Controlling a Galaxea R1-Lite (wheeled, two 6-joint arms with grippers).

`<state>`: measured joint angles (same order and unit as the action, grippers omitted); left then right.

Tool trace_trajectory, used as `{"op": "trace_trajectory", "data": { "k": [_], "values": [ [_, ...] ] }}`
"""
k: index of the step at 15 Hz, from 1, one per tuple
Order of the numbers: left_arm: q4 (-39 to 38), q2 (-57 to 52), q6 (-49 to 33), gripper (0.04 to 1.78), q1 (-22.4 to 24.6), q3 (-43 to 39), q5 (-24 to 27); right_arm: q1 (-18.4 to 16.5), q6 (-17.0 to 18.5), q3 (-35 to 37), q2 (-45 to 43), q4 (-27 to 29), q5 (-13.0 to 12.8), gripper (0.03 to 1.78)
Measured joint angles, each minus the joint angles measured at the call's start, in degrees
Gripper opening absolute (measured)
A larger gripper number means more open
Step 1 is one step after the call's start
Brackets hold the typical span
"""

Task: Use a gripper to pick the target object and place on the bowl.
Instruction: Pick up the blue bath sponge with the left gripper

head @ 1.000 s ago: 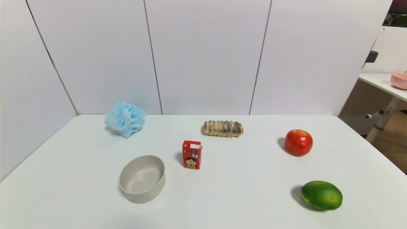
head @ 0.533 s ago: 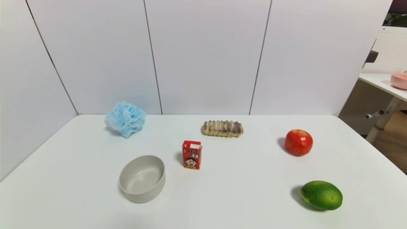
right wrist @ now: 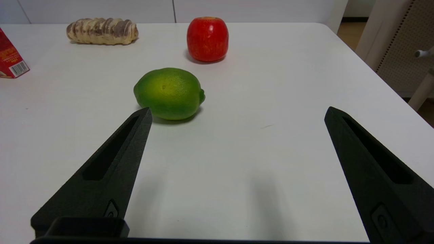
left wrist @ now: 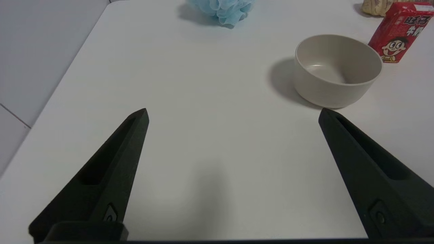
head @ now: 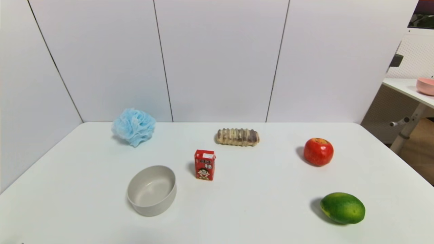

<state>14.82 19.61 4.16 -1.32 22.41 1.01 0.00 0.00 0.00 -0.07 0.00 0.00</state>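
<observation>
The left gripper (left wrist: 232, 113), fingers spread and empty, hangs low over the table's near left; nothing on the table has shifted in the last second (so no pick begun). Farther back lies the blue pouf (head: 133, 126), then the bowl (head: 151, 190); off to the right is the right gripper (right wrist: 237, 113), likewise spread.

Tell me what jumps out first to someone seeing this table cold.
The fluffy light-blue bath pouf sits at the far left of the white table, with the empty grey-white bowl nearer the robot and a red carton beside it. On the right, a red apple and green fruit stand out. Both the left gripper and right gripper are open, holding nothing.
</observation>
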Motion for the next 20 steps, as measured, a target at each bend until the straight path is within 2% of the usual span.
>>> {"op": "trace_trajectory", "data": {
  "k": [3,5,12,15,17,20],
  "values": [
    [8.8,18.2,2.5,1.77,-0.8,16.6,1.0,0.0,0.0,0.0,0.0,0.0,0.0,1.75],
    [14.1,26.0,3.9,1.77,-1.3,23.5,2.4,0.0,0.0,0.0,0.0,0.0,0.0,1.75],
    [14.9,34.1,4.0,1.77,-1.6,27.3,2.7,0.0,0.0,0.0,0.0,0.0,0.0,1.75],
    [13.8,36.6,4.0,1.77,-1.6,28.7,2.8,0.0,0.0,0.0,0.0,0.0,0.0,1.75],
    [10.4,39.5,5.1,1.77,-1.7,30.4,3.2,0.0,0.0,0.0,0.0,0.0,-0.1,1.75],
    [-1.5,45.5,7.5,1.77,-1.8,31.1,3.6,0.0,0.0,0.0,0.0,0.0,0.0,1.75]
  ]
}}
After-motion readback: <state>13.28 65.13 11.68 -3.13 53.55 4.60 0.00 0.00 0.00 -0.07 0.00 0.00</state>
